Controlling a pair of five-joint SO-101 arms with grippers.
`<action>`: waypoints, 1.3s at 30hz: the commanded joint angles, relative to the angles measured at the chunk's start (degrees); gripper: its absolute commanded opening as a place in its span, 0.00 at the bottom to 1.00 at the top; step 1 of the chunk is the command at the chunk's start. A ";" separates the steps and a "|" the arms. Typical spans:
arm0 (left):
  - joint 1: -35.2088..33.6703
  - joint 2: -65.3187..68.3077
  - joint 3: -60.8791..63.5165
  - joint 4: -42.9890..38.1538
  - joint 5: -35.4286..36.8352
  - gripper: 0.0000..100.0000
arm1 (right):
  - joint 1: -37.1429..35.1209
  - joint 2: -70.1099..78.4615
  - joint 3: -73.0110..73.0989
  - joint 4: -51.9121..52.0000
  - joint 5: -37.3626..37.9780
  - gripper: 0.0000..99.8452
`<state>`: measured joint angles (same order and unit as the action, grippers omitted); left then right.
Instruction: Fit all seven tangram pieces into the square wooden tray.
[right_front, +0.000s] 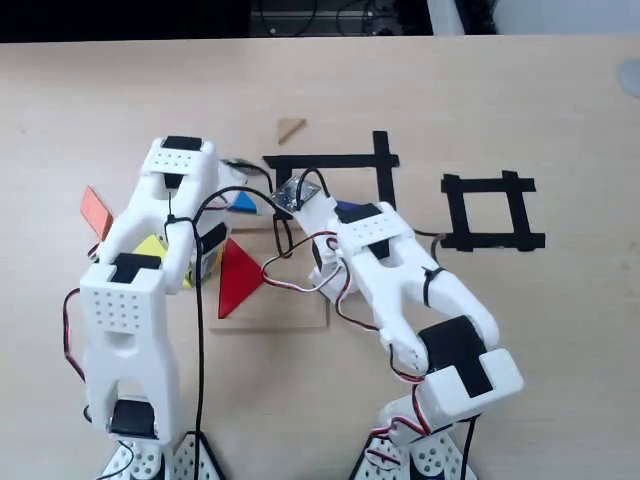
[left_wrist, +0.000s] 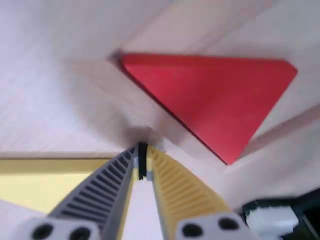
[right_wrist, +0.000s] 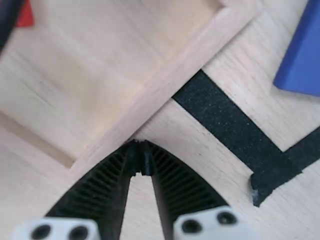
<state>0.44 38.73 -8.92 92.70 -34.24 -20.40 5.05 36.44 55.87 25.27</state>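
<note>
1. On the floor of the square wooden tray (right_front: 292, 312) lies one red triangle (left_wrist: 215, 100), flat, at the side nearer the left arm.
2. Left gripper (left_wrist: 141, 162): jaws closed tip to tip, nothing held. The tips sit just beside the red triangle's long edge, with the yellow piece (left_wrist: 45, 185) near on the other side.
3. Right gripper (right_wrist: 138, 157): jaws likewise together, empty. The tips are at the tray rim, on its outer side, with black tape (right_wrist: 225, 120) close by.
4. Risk: the left tips are so near the red triangle that any sideways contact could skid it out of place.
5. Risk: the right tips at the rim could shove the whole tray, and the cables (right_front: 300, 283) draped over it may snag.
6. Count, high view:
   - red triangle: 1
   - yellow piece: 1
   - orange piece (right_front: 96, 212): 1
   - light blue piece (right_front: 243, 202): 1
   - dark blue piece (right_front: 350, 210): 1
   - plain wooden triangle (right_front: 291, 129): 1
   - total found: six; seventh not located
   - pieces in tray: 1
   - tape outlines: 2
</note>
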 joint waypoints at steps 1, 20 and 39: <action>-1.27 -2.37 8.48 -0.44 -3.96 0.03 | -0.53 -0.31 0.22 0.62 0.44 0.01; -24.22 -51.87 35.65 -19.08 -41.23 0.14 | -0.53 -0.31 0.22 0.62 0.44 0.01; -24.22 -21.19 26.86 -34.11 -51.69 0.24 | -0.70 -0.22 0.22 0.44 0.44 0.01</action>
<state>-27.43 15.08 21.05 60.00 -82.15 -20.40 5.05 36.44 55.87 25.27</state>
